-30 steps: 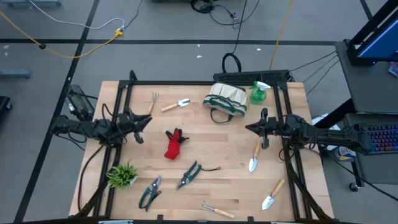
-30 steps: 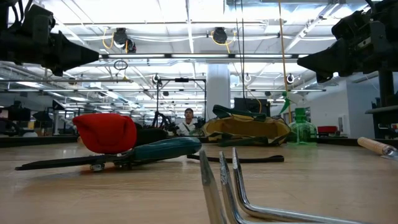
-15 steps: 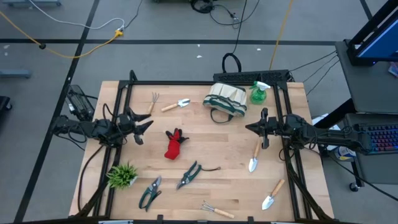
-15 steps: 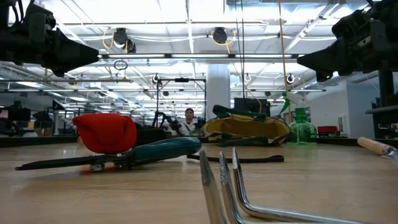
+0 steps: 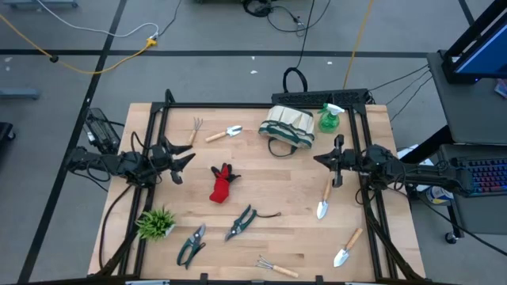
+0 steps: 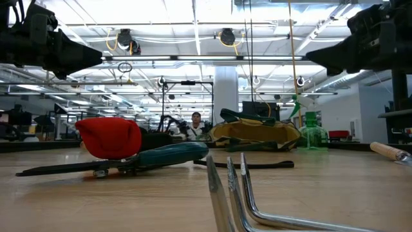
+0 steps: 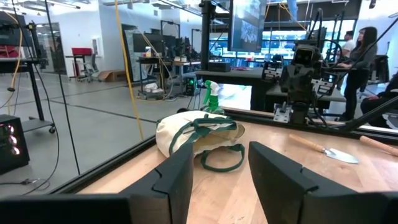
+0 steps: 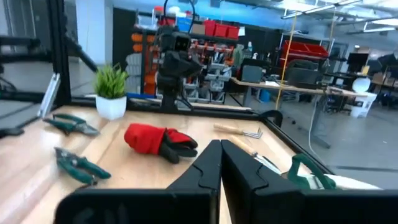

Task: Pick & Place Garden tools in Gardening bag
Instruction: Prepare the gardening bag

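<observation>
**Two arms poised above a table of scattered garden tools**

From left: the left gripper (image 5: 187, 157) hovers above the table (image 5: 261, 186) with its fingers parted, holding nothing. A potted plant tuft (image 5: 155, 222) stands near the front-left corner, green-handled pruning shears (image 5: 191, 244) just beside it. The red glove (image 5: 222, 183) lies mid-table — in the low view it hides most of what lies behind. The gardening bag (image 5: 288, 127) rests at the far edge, the green spray bottle (image 5: 329, 117) just off its right side. The right gripper (image 5: 320, 161), fingers pressed together and empty, hangs above a trowel (image 5: 325, 199).
</observation>
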### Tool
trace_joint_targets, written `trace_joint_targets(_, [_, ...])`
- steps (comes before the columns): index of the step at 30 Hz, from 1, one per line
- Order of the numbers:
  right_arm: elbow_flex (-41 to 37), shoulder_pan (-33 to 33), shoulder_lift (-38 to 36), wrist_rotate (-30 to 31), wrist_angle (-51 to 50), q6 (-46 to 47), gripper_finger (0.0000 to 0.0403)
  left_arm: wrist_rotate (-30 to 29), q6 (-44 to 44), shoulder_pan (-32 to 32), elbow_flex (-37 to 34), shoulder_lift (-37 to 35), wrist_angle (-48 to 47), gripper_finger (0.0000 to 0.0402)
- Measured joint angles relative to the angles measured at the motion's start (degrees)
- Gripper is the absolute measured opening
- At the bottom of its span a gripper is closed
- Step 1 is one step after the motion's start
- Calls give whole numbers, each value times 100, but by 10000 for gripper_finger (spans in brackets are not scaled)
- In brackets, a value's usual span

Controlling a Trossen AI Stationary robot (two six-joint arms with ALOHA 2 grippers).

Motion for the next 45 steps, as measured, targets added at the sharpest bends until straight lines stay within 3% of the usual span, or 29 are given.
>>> trace_joint_targets(5, [0, 0, 213, 0, 150, -34, 18, -2, -1, 0, 0, 0, -1, 161])
trace_joint_targets(16, [0, 0, 799, 2, 644, -2, 113, -7, 116, -2, 1, 0, -3, 161])
trace_joint_targets(27, [-4, 0, 2051, 4, 1989, 321, 174, -7, 116, -1, 0, 0, 13, 161])
trace_joint_targets(34, [347, 9, 3088, 444, 1944, 600, 182, -4, 40, 0, 1, 1, 261, 161])
trace_joint_targets(45, [1079, 11, 4418, 634, 1949, 464, 183, 7, 339, 5, 2, 2, 688, 161])
